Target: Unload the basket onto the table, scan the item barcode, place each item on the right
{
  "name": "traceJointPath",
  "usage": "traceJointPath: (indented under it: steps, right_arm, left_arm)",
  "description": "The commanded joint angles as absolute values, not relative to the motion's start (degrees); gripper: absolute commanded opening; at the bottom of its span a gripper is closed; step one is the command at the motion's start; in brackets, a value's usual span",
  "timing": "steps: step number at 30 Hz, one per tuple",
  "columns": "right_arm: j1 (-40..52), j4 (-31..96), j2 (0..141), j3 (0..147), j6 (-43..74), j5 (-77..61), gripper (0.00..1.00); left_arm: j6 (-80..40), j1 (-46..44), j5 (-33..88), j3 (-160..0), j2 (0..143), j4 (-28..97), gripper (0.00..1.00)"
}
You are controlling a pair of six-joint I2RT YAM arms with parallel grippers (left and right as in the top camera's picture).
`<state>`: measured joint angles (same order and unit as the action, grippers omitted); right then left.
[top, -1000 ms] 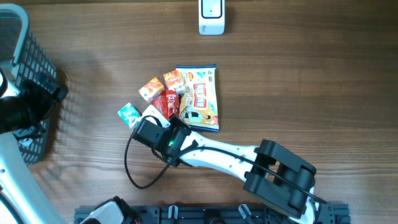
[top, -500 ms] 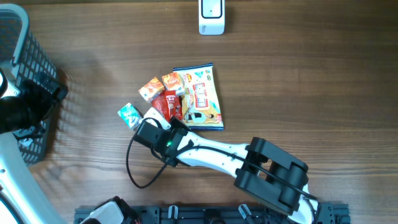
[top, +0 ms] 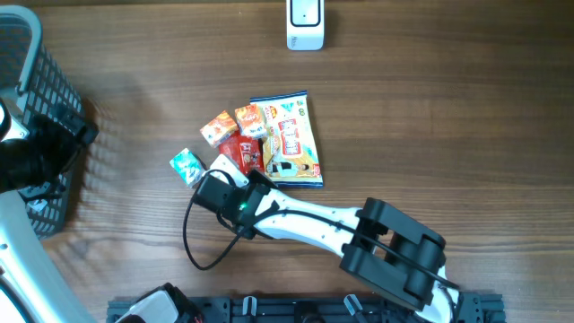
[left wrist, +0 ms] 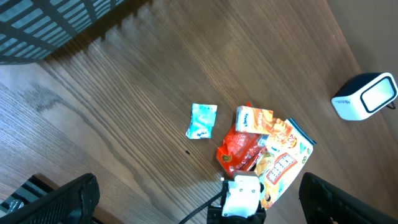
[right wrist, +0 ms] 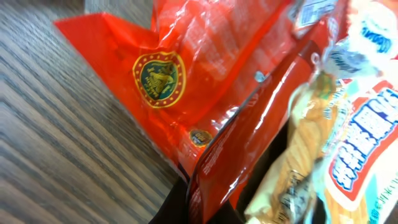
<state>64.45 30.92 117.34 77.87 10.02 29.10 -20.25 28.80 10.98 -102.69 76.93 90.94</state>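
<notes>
Red glossy plastic packet (top: 242,151), crinkled and bearing a round gold-and-green emblem (right wrist: 160,78), lies mid-way across the brown wooden worktop (top: 448,108) in a small heap of snacks. The right hand (top: 252,174) is closed tight, pinching its near edge. A large blue-and-yellow snack bag (top: 289,139) touches its right side, and a small teal sachet (top: 186,166) sits to its left. The left hand (left wrist: 199,183) hangs wide open and empty. A white box-shaped scanner (top: 305,24) stands at the far edge.

I'm seeing a dark mesh basket (top: 54,99) at the wooden table's (top: 430,117) left edge. A teal sachet (top: 186,165) lies alone, near an orange packet (top: 218,127) and a big snack bag (top: 291,139).
</notes>
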Motion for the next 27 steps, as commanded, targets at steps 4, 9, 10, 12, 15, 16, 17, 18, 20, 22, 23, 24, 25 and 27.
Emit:
traceJointPath:
  steps: [4,9,10,12,15,16,17,18,20,22,23,24,25,27]
  right_arm:
    - [60.5,31.4,104.4,79.3,12.6,19.3,0.04]
    - [51.4,33.4,97.7,79.3,12.2,1.8,0.04]
    - [48.9,33.8,97.2,79.3,11.9,-2.8,0.04]
    - [43.2,34.9,97.2,79.2,11.5,-13.1,0.04]
    - [35.7,35.1,98.1,77.5,7.5,-28.6,0.04]
    - [33.4,34.7,98.4,76.5,6.6,-33.4,0.04]
    - [30.7,34.3,98.9,75.2,5.7,-38.9,0.04]
    - [28.6,33.9,99.4,74.3,5.0,-42.9,0.04]
    - [25.0,32.0,100.2,71.9,3.7,-51.3,0.04]
    - [22.1,30.1,101.1,69.8,3.0,-57.4,0.04]
    - [20.9,28.9,101.8,68.8,3.0,-59.8,0.04]
    - [19.7,27.6,102.0,67.7,3.0,-62.2,0.04]
    - [18.7,26.0,102.6,66.6,3.0,-64.1,0.04]
    - [17.0,22.9,103.3,64.3,3.8,-66.3,0.04]
  left_arm:
    - [-19.9,29.1,10.8,-102.7,76.9,90.9,1.00]
    - [-19.9,29.1,10.8,-102.7,76.9,90.9,1.00]
    - [-19.9,29.1,10.8,-102.7,76.9,90.9,1.00]
    - [-19.9,29.1,10.8,-102.7,76.9,90.9,1.00]
    - [-19.9,29.1,10.8,-102.7,76.9,90.9,1.00]
    - [-19.9,29.1,10.8,-102.7,76.9,90.9,1.00]
    - [-19.9,29.1,10.8,-102.7,76.9,90.9,1.00]
    - [-19.9,29.1,10.9,-102.7,76.9,90.9,1.00]
    - [-19.9,29.1,10.8,-102.7,76.9,90.9,1.00]
    - [-19.9,29.1,10.8,-102.7,76.9,90.9,1.00]
    - [-19.9,29.1,10.8,-102.7,76.9,90.9,1.00]
    - [-19.9,29.1,10.8,-102.7,76.9,90.9,1.00]
    - [-19.9,29.1,10.8,-102.7,76.9,90.9,1.00]
    - [-19.9,29.1,10.9,-102.7,76.9,90.9,1.00]
